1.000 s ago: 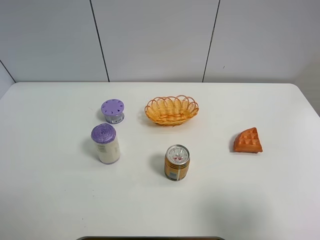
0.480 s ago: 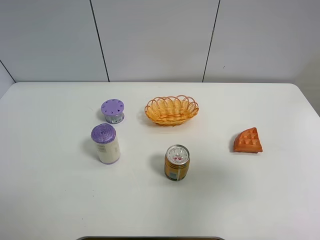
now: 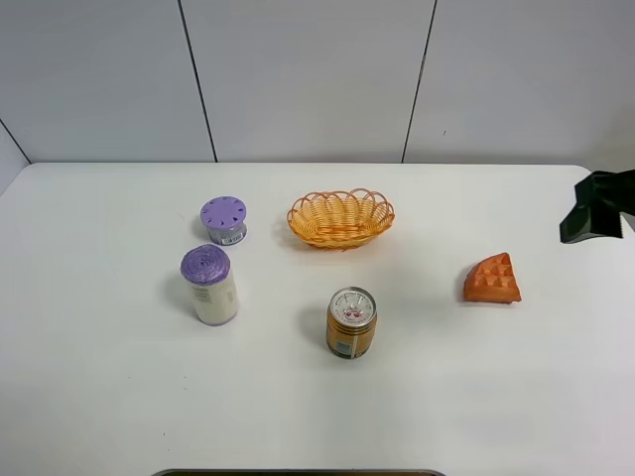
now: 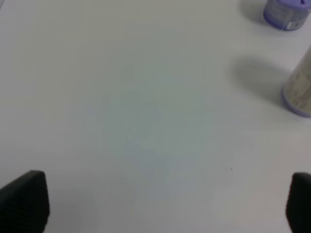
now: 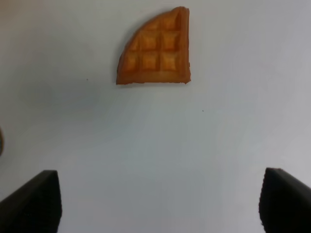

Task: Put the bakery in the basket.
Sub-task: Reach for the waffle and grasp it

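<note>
The bakery, an orange-brown waffle wedge (image 3: 492, 280), lies flat on the white table at the right. It also shows in the right wrist view (image 5: 156, 51). The wicker basket (image 3: 340, 218) sits at the table's back centre, with nothing in it. My right gripper (image 3: 595, 206) shows as a black shape at the right edge, behind and to the right of the waffle. In its wrist view the right gripper (image 5: 158, 201) is open and holds nothing. My left gripper (image 4: 161, 201) is open over bare table and is out of the high view.
An orange-gold drink can (image 3: 351, 321) stands in front of the basket. A white bottle with a purple lid (image 3: 209, 285) and a small purple tub (image 3: 224, 219) stand at the left; both show in the left wrist view, bottle (image 4: 299, 90) and tub (image 4: 286, 12).
My right gripper has come into the high view from the right edge. The waffle, the basket and the other items have not moved.
</note>
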